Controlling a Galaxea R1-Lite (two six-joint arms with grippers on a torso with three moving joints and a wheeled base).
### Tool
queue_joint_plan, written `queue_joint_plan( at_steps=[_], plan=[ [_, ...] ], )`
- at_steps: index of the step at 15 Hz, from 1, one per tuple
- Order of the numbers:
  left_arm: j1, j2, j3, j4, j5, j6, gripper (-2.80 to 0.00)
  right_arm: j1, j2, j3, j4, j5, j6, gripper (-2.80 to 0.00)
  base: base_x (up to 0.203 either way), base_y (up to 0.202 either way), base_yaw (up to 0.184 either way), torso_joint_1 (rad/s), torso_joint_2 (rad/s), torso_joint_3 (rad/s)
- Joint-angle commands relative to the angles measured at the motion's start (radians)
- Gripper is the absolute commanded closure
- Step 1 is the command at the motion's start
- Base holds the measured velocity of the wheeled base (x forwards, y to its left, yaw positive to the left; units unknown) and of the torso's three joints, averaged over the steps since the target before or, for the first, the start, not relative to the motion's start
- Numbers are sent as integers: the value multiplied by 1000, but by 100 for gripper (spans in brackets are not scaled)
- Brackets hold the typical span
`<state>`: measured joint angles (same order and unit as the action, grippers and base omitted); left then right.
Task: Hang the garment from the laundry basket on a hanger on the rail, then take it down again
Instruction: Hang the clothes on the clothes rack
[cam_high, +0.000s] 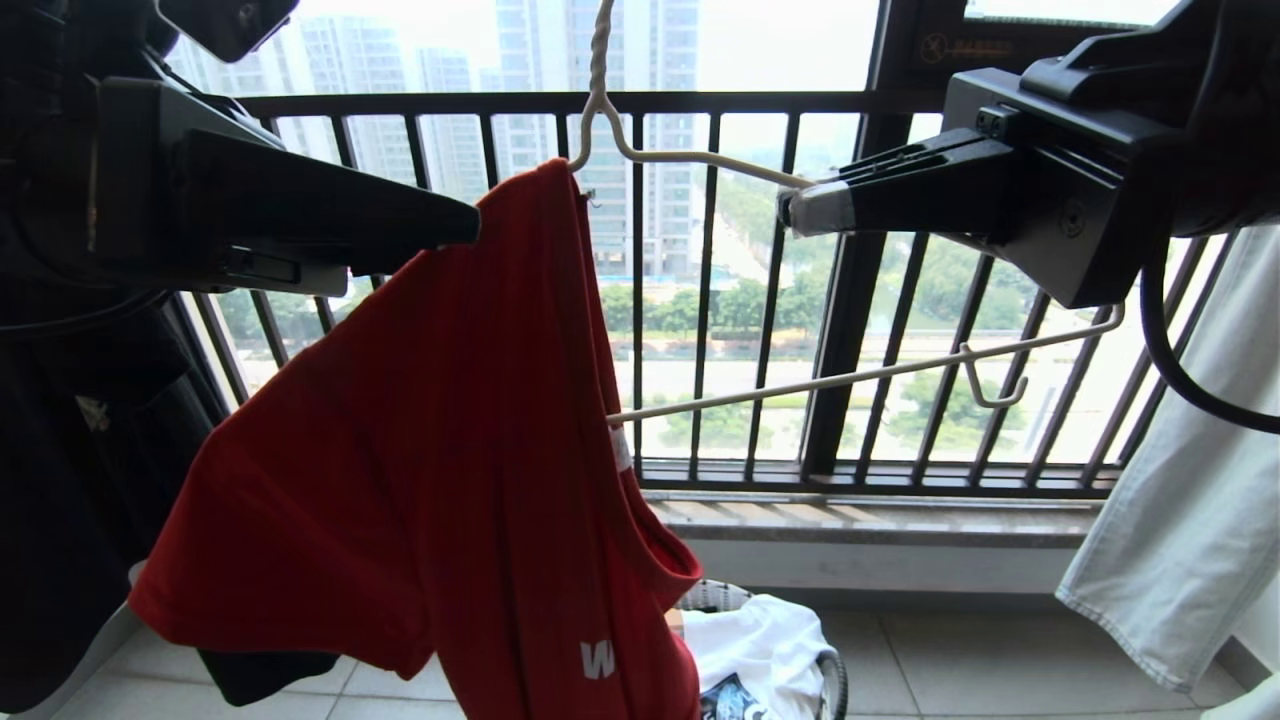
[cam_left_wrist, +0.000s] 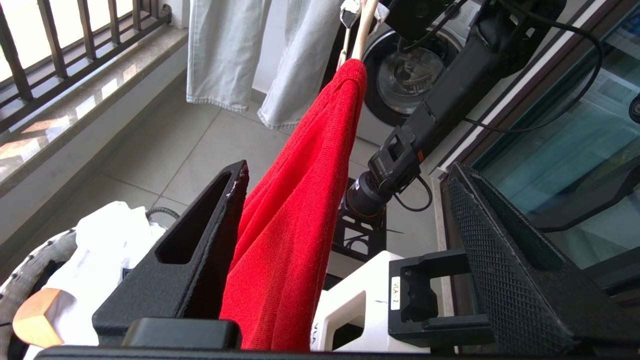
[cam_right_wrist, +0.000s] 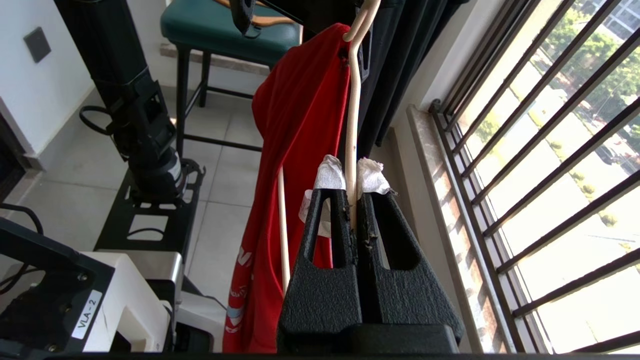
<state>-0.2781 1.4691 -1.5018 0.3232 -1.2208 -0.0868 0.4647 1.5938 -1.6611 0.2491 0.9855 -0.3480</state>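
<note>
The red garment (cam_high: 450, 450) drapes over the left half of the cream wire hanger (cam_high: 700, 157), whose hook runs up out of the head view. The rail is out of view. My left gripper (cam_high: 465, 225) is at the garment's top edge. In the left wrist view this gripper (cam_left_wrist: 350, 170) is open, and the red cloth (cam_left_wrist: 300, 200) hangs loose between its jaws, close to one finger. My right gripper (cam_high: 795, 210) is shut on the hanger's bare right shoulder wire; its padded tips (cam_right_wrist: 352, 175) pinch the wire (cam_right_wrist: 353, 115). The laundry basket (cam_high: 715, 595) sits below, holding white clothing.
A dark railing of vertical bars (cam_high: 700, 300) and a stone sill stand right behind the hanger. A pale garment (cam_high: 1180, 520) hangs at the right and a black one (cam_high: 60, 500) at the left. A washing machine (cam_left_wrist: 410, 75) and a green stool (cam_right_wrist: 225, 30) stand nearby.
</note>
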Motion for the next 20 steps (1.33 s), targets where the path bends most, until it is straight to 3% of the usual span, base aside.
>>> queue_joint_plan(
  at_steps=[1, 3, 8, 14, 15, 16, 20],
  plan=[
    [-39, 5, 11, 0, 17, 16, -280, 0, 2, -3, 1, 7, -2, 0, 0, 0, 0, 0, 0, 0],
    [-68, 10, 9, -5, 58, 19, -280, 0, 0, -5, 1, 7, 0, 0, 0, 0, 0, 0, 0, 0],
    [-99, 13, 9, -6, 89, 53, -280, 0, 0, -8, 1, 7, 1, 0, 0, 0, 0, 0, 0, 0],
    [-105, 11, 10, -7, 89, 59, -280, 1, -2, -19, 2, 7, 4, 0, 0, 0, 0, 0, 0, 0],
    [-105, 11, 17, -7, 89, 87, -61, 0, -5, -17, 4, 7, 6, 0, 0, 0, 0, 0, 0, 0],
    [-107, 10, 27, -6, 88, 132, 0, 1, -5, -17, 4, 7, 6, 0, 0, 0, 0, 0, 0, 0],
    [-107, 5, 32, -4, 86, 148, 0, 1, -8, -18, 4, 7, 6, 0, 0, 0, 0, 0, 0, 0]
  ],
)
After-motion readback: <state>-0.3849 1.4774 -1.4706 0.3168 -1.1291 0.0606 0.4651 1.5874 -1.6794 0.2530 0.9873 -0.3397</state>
